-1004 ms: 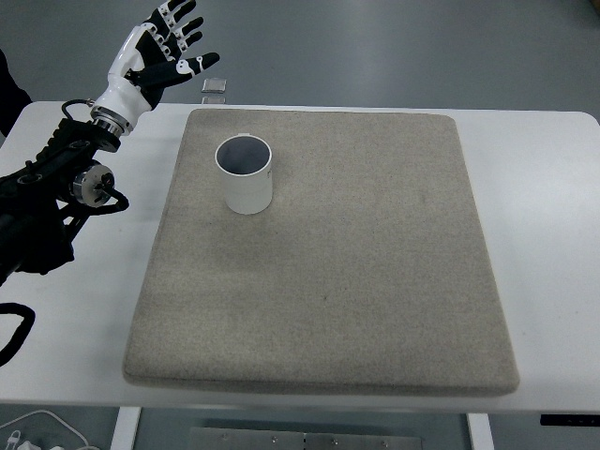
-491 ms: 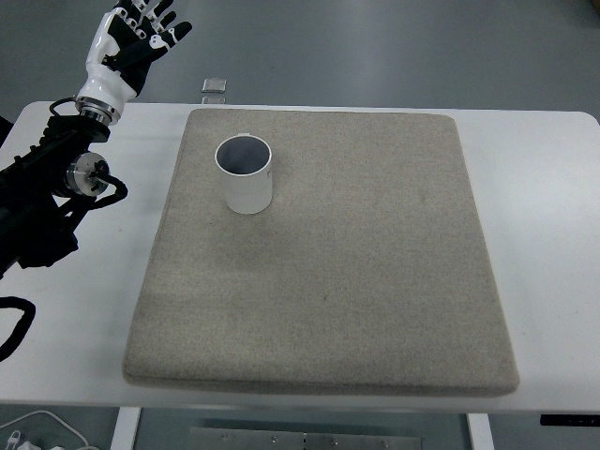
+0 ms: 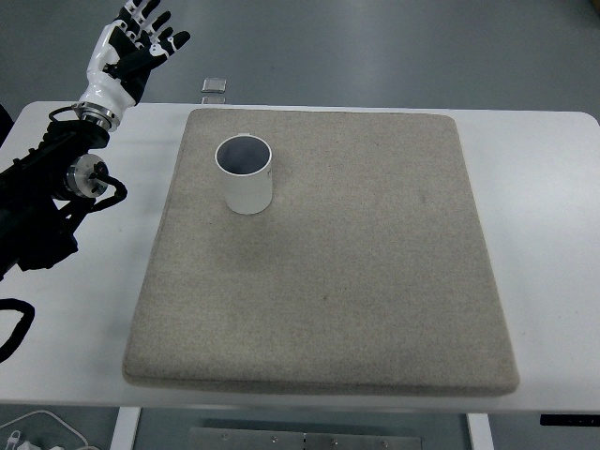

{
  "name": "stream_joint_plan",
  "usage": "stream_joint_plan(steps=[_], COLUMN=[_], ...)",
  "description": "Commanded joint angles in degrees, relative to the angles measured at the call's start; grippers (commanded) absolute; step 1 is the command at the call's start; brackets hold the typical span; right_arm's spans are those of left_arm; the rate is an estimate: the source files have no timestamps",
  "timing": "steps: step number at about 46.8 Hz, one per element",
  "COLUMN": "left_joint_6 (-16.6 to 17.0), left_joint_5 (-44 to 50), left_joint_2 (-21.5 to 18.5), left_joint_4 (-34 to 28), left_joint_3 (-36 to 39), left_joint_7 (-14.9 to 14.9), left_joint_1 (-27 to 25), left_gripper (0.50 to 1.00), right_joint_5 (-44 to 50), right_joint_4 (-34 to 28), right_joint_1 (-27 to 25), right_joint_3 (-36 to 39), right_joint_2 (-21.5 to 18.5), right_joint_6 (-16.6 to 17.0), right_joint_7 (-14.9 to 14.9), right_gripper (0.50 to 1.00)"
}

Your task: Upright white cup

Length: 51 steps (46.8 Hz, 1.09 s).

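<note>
White bench carries coarse beige square mat. Smooth cylindrical white cup upright at mat's 10 o'clock. Left hand raised at 11 o'clock, fingers spread, empty.

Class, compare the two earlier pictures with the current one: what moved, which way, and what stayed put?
The left robot hand, fingers spread and holding nothing, moved away from the cup: it drew back toward the far left corner of the table, mostly in the first half second, then barely shifted. Nothing was grasped or released. The cup stays upright on the mat, which has not moved.
</note>
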<state>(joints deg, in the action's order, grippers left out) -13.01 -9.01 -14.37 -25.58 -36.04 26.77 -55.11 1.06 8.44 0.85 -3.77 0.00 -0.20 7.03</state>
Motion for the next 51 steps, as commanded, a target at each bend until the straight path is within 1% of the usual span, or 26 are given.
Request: stream_joint_plan(steps=[1,8,14,19,26,32,40,49,51], left_joint_6=[0.1,0.1,0.1,0.2,0.2,-0.1,-1.1,-3.7,-3.8], left_joint_5=[0.0,0.0,0.0,1.3,9.2,15.7,24.8,28.8,29.1], left_joint_2=[0.0,0.0,0.0,0.0,0.0,0.6,0.9,2.3,2.8], left_joint_4=[0.1,0.2,0.1,0.2,0.6,1.8,1.9,2.1,2.2], left_joint_3=[0.0,0.0,-0.6,-1.3,-1.4,-1.6,-1.6,-1.9,-2.8], left_joint_7=[-4.2,-9.6,-15.2,-17.5,-20.3,-20.6,-20.5,-20.5,-20.5], left_joint_1=[0.1,0.3,0.1,0.0,0.2,0.4,0.5,0.5,0.5], left_gripper=[0.992,0.992,0.992,0.992,0.992,0.992,0.992,0.992,0.994], right_joint_5=[0.0,0.1,0.1,0.1,0.1,0.1,0.0,0.0,0.0], right_joint_4=[0.0,0.1,0.0,0.0,0.0,0.0,0.1,0.0,0.0], right_joint_1=[0.1,0.3,0.4,0.4,0.4,0.4,0.5,0.6,0.6], right_joint_3=[0.0,0.0,0.0,0.0,0.0,0.1,0.2,0.3,0.3], right_joint_2=[0.0,0.0,0.0,0.0,0.0,0.0,0.0,0.0,0.0], right_joint_6=[0.0,0.0,0.0,0.1,0.1,0.1,0.2,0.2,0.2], right_joint_7=[0.0,0.0,0.0,0.0,0.0,0.0,0.0,0.0,0.0], right_gripper=[0.930,0.930,0.930,0.930,0.930,0.930,0.930,0.930,0.930])
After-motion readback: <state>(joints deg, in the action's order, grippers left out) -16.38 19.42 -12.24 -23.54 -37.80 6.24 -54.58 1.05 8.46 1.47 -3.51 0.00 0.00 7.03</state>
